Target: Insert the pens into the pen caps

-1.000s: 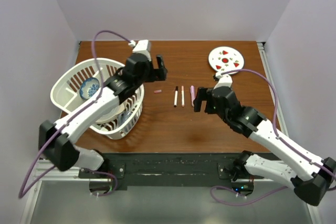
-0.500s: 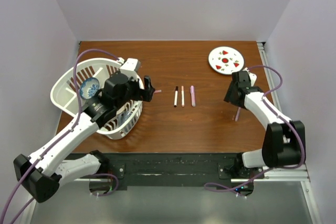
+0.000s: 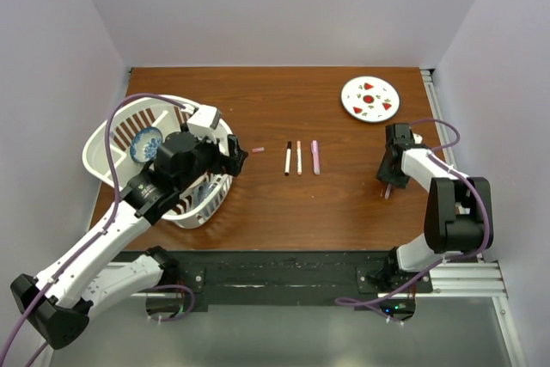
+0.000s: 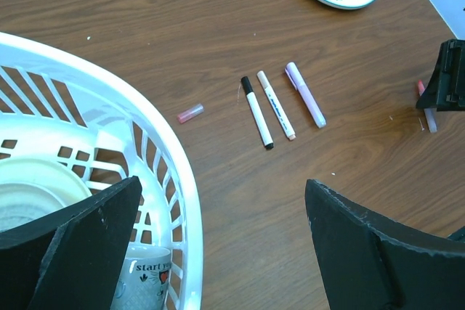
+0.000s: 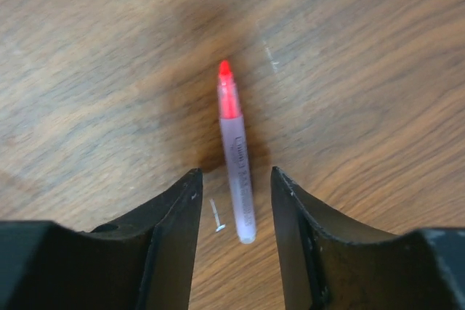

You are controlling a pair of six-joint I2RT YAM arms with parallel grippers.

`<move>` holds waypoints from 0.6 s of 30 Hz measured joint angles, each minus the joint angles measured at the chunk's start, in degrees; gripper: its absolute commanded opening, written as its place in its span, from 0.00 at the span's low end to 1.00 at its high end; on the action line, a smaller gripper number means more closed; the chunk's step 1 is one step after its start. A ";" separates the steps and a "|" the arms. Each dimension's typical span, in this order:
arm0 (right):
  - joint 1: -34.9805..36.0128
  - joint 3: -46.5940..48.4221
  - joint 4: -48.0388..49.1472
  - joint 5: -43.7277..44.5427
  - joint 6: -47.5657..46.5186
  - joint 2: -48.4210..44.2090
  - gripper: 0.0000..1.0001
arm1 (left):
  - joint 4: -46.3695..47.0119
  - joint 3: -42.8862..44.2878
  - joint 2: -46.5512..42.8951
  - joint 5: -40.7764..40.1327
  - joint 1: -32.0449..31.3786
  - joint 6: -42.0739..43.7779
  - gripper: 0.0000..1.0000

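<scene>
Lying flat on the brown wooden table (image 3: 284, 204), near its right edge: one red-tipped pen (image 5: 237, 165), pale lilac translucent barrel, bare red nib, no cap fitted. The nib points away from the right wrist camera. The right gripper (image 5: 233, 173) is down at table level with one finger on each side of the rear half of the barrel. Its jaws are partly drawn in, but a sliver of wood shows between each finger and the barrel, so it is straddling the pen, not pinching it. The pen is not lifted. Toward the table centre, well apart from that pen, three more pens lie side by side in a short row, roughly parallel, none touching. They are a black-ended pen (image 3: 288, 159) on the left, a peach-ended pen (image 3: 299, 158) in the middle and a lilac pen (image 3: 315, 157) on the right. I cannot tell from these views which of the three carry caps. A single pink cap (image 4: 190, 113) lies by itself on the wood, between the row and the basket (image 3: 112, 139). The left gripper (image 4: 221, 186) hovers over the basket's right rim, fingers spread wide, nothing between them. The basket is white and slatted and takes up the table's left side. Inside it are a blue-patterned bowl (image 3: 147, 143), a cream dish (image 4: 29, 194) and a white mug (image 4: 149, 277) with printed lettering. A round white plate (image 3: 369, 98) with red watermelon-slice motifs sits toward the far right corner, beyond the right gripper.
</scene>
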 measured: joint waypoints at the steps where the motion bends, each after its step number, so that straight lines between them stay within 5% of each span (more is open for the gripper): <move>1: -0.35 0.00 -0.07 -0.07 -0.04 0.26 0.44 | 0.11 -0.02 -0.11 0.11 -0.02 0.00 0.99; 7: -1.88 0.22 0.15 -2.14 -0.17 1.44 0.37 | 0.11 -0.07 -1.51 -1.31 -0.02 -0.15 0.99; 11: -2.23 1.55 0.24 -4.48 -0.61 2.95 0.23 | 0.13 -0.09 -2.34 -1.38 0.00 -0.63 0.98; 14: -2.25 2.14 0.63 -6.36 -1.31 3.61 0.03 | 0.13 -0.09 -2.43 -0.87 -0.02 -0.76 0.97; 18: -2.47 0.83 5.35 -11.63 -1.84 2.80 0.00 | 0.11 0.04 -2.05 1.05 -0.02 -1.77 0.96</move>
